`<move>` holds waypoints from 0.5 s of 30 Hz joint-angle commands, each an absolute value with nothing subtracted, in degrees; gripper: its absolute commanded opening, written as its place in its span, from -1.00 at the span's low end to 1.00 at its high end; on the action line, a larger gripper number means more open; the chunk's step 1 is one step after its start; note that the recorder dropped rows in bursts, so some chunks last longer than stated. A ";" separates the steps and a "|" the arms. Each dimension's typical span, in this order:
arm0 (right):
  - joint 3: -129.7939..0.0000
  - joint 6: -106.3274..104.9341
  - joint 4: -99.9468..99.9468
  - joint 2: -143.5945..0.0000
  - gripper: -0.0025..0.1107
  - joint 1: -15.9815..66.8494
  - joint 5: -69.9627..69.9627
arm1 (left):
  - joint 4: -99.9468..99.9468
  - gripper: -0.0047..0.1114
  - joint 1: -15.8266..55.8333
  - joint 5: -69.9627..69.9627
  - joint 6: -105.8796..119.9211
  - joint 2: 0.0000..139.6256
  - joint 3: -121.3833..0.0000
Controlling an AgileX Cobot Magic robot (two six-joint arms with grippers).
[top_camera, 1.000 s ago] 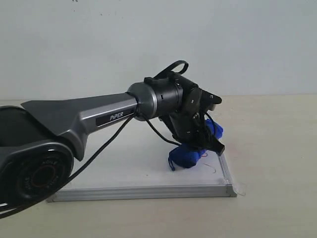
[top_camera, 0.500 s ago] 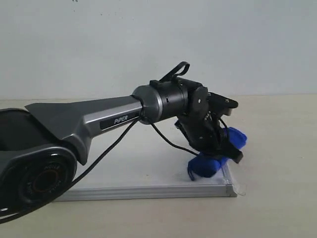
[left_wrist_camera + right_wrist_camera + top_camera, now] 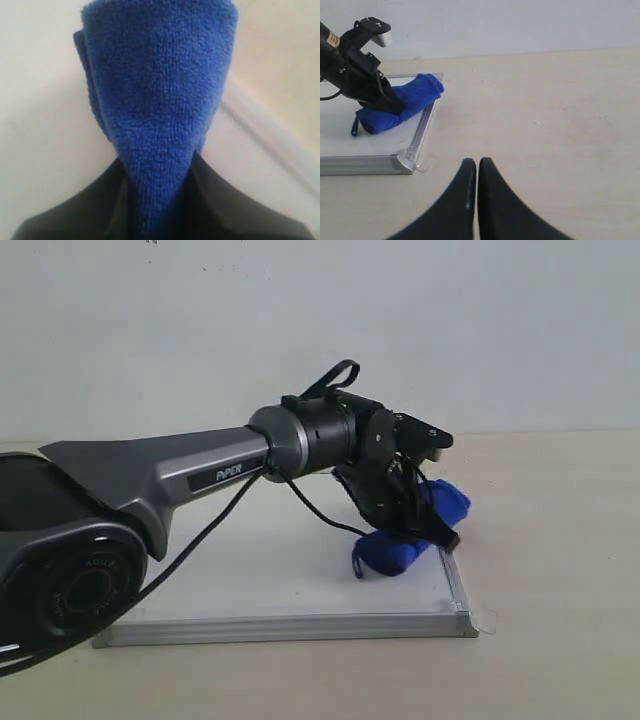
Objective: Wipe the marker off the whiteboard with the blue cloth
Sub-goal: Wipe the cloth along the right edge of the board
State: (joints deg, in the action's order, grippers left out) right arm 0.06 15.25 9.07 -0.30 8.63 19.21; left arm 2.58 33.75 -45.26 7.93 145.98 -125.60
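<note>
The whiteboard (image 3: 270,575) lies flat on the tan table, with its silver frame (image 3: 422,127) along the near and right sides. My left gripper (image 3: 425,525) is shut on the blue cloth (image 3: 400,552), a rolled bundle pressed on the board close to its right edge. In the left wrist view the cloth (image 3: 160,100) fills the middle, pinched between the dark fingers (image 3: 220,200). A small bit of red marker shows beside the cloth in that view. My right gripper (image 3: 477,162) is shut and empty over the bare table, right of the board's near corner (image 3: 402,164).
The left arm's long grey body (image 3: 160,480) reaches across the board from the left, with a black cable hanging under it. A pale wall stands behind the table. The tan tabletop (image 3: 545,110) stretches to the right of the board.
The left gripper swept the cloth right to the board's right frame, then drew it back left a little. The right gripper's earlier position is not shown.
</note>
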 commanded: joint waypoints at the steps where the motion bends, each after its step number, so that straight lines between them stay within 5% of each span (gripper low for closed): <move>1: 0.00 15.06 9.29 0.00 -0.93 8.53 19.07 | 7.90 -0.85 36.41 -40.51 8.62 147.65 -124.68; 15: 0.00 15.06 9.29 0.00 -0.93 8.53 19.07 | -6.48 -0.85 32.54 -49.24 -4.64 147.65 -124.68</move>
State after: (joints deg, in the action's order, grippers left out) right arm 0.06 15.25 9.07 -0.30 8.63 19.21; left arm -6.15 33.66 -44.78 -4.57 146.54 -125.50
